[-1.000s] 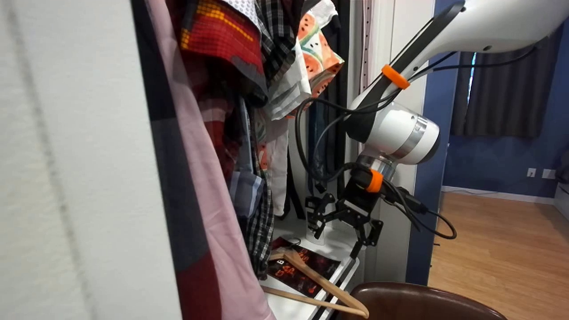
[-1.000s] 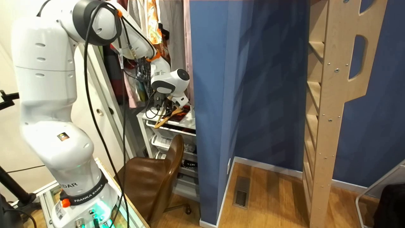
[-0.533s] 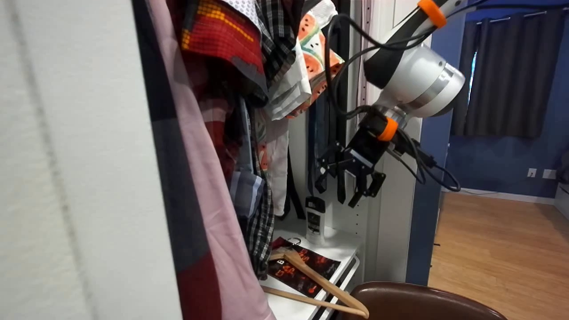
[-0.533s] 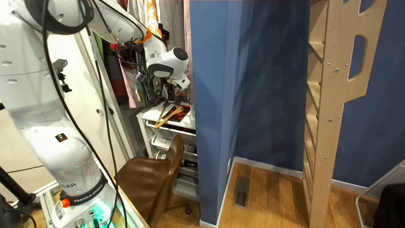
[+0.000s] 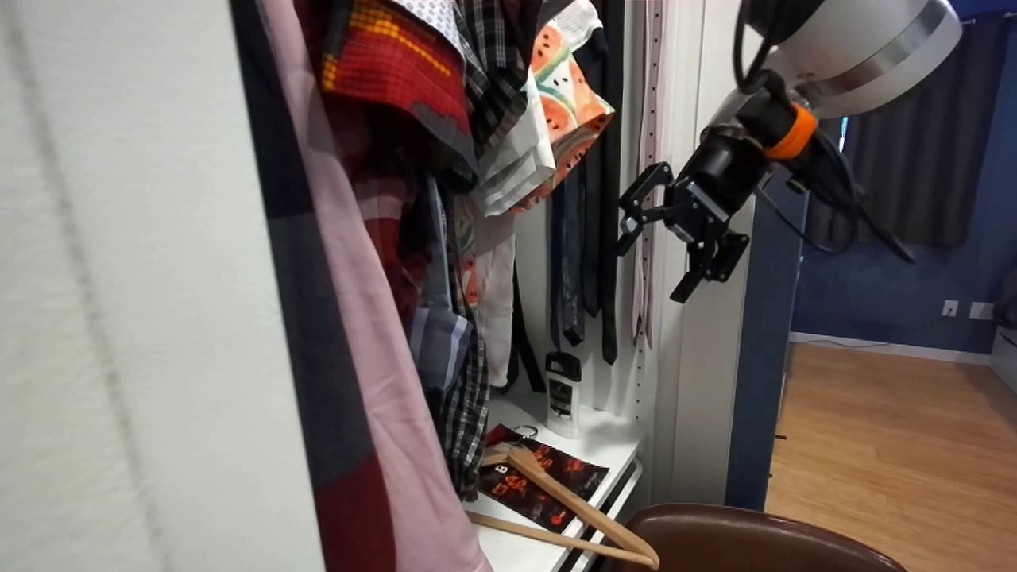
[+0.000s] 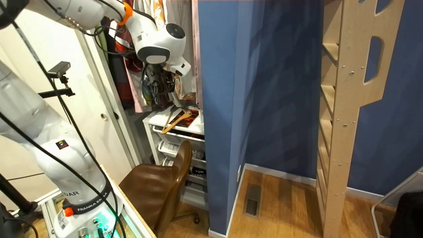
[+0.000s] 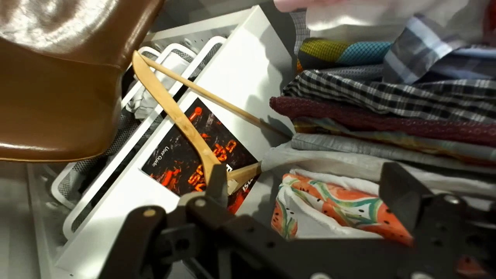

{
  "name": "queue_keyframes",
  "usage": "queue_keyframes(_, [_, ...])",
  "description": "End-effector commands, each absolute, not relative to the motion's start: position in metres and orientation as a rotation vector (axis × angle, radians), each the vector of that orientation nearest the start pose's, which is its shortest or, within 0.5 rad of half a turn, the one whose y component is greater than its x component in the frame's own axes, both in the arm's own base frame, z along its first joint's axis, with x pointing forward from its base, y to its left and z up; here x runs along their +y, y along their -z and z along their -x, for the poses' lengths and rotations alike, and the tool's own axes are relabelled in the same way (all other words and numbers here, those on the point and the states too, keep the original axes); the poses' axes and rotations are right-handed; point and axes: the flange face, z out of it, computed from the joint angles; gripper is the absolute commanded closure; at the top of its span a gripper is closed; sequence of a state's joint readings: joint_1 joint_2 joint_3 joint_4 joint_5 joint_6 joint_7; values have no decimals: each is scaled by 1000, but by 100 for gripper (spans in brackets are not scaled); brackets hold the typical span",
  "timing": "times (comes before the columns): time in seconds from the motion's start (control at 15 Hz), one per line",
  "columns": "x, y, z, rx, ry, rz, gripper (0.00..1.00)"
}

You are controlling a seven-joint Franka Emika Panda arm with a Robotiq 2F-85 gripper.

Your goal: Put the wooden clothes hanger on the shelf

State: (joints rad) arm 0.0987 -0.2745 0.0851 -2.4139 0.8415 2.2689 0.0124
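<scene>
The wooden clothes hanger [image 5: 574, 502] lies on the white shelf top [image 5: 610, 435], partly over a dark booklet. One end juts past the shelf's front edge. The hanger shows in an exterior view [image 6: 175, 124] and in the wrist view [image 7: 182, 122], with the shelf [image 7: 248, 73] under it. My gripper [image 5: 653, 272] is open and empty, well above the shelf and apart from the hanger. In the wrist view the gripper [image 7: 308, 186] has its fingers wide apart, and the left finger covers a bit of the hanger's middle.
Clothes [image 5: 548, 119] hang over the shelf beside the gripper. A white bottle with a black cap [image 5: 563, 401] stands at the shelf's back. The booklet [image 7: 170, 166] lies under the hanger. A brown chair [image 6: 148, 181] stands in front. A blue wall [image 6: 218, 99] borders the closet.
My gripper has moved up and away from the shelf, with the arm drawn back. The gripper is open throughout. The hanger has stayed in place on the shelf.
</scene>
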Motion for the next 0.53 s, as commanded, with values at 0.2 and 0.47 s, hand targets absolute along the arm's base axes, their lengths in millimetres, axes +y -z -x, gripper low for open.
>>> queue_keyframes(0.2, [85, -498, -391, 327, 123, 2533, 0])
queue_keyframes(0.47, [85, -510, -392, 301, 123, 2531, 0])
